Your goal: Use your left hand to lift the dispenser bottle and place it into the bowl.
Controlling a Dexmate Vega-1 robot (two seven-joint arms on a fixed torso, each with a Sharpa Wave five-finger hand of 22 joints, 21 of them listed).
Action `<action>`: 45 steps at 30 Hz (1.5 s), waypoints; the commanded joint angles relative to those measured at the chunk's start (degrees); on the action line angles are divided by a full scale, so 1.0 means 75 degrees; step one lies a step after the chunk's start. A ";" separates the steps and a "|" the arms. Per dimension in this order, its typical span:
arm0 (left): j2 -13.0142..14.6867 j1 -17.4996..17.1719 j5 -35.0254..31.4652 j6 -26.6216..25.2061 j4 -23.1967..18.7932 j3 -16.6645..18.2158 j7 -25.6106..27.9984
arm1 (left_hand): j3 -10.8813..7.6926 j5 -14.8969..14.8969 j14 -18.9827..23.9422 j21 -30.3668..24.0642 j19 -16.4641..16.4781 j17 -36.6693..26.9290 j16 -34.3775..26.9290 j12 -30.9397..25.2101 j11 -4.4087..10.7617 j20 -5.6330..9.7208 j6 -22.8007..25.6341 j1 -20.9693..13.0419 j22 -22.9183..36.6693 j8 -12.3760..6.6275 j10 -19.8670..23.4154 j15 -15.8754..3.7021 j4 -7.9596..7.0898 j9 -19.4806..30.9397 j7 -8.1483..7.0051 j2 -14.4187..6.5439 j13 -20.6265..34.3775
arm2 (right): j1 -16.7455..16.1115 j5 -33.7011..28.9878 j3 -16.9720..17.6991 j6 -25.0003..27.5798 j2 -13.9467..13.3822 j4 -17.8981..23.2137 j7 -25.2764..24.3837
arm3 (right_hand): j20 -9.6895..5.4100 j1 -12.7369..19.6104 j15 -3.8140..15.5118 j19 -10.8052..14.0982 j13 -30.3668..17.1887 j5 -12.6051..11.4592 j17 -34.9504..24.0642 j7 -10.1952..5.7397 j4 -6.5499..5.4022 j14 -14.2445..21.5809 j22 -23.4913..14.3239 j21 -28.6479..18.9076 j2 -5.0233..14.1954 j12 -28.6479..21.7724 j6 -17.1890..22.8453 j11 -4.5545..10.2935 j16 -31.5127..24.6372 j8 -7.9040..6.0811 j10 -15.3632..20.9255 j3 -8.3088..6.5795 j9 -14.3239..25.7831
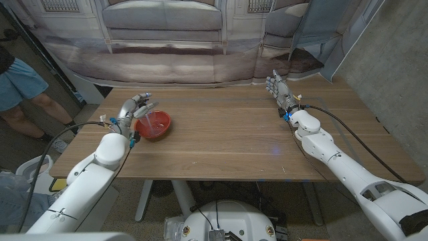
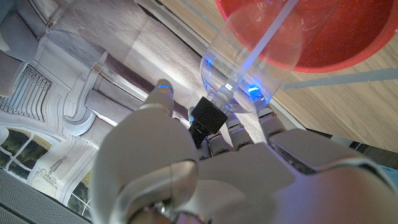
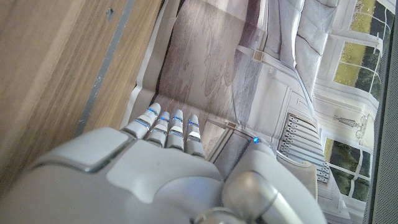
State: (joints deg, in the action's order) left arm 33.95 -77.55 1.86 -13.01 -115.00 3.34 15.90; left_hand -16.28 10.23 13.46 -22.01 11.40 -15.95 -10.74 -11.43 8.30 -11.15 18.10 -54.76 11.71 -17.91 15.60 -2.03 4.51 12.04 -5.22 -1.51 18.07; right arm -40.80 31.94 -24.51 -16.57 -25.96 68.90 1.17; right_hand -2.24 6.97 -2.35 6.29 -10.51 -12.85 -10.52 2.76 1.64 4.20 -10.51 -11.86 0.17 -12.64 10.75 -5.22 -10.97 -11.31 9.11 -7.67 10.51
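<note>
Part-open around the top of the clear dispenser bottle (image 2: 249, 68) standing in the red bowl (image 1: 155, 124) (left of frame), the left hand (image 1: 134, 110) risks tipping the bowl if it pulls away off-centre.

Bowl (image 1: 155, 124) sits on table (image 1: 234, 144), far left side, near left edge; left hand (image 1: 132, 110) just left of bowl, above its rim, part-open around top of dispenser bottle (image 1: 144, 115), which stands in bowl; right hand (image 1: 277, 87) at table's far right-back, well apart from bowl; person (image 1: 23, 90) stands off table's left; backdrop behind table.
</note>
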 commanded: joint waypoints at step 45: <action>0.0324 -0.0214 -0.0519 -0.0627 -0.1451 0.0842 -0.0400 | 0.0056 0.0065 0.0022 0.0030 0.0012 0.0125 -0.0095 -0.0081 -0.0008 -0.0011 0.0129 0.0207 -0.0011 0.0086 0.0032 0.0029 -0.0055 -0.0007 0.0038 -0.0062 -0.0079 | -0.0062 0.0035 0.0049 -0.0040 0.0018 -0.0001 -0.0082 | 0.0019 0.0019 -0.0001 0.0040 -0.0033 0.0046 -0.0036 -0.0037 0.0022 0.0070 -0.0034 0.0017 0.0076 0.0029 0.0041 -0.0008 0.0006 0.0016 0.0055 0.0008 0.0026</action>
State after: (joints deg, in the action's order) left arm 36.54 -78.36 -1.81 -18.92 -124.90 8.28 13.44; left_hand -15.81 10.42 13.22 -21.78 11.33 -14.89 -11.08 -11.66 8.08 -11.07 18.45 -53.62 11.44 -17.50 15.40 -1.78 4.05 11.99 -4.89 -2.06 17.50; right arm -40.46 32.25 -24.14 -17.62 -25.74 67.68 1.52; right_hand -2.25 6.97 -2.35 6.29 -10.51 -12.86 -10.52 2.76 1.64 4.20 -10.51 -11.86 0.17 -12.64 10.75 -5.22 -10.97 -11.31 9.11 -7.68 10.51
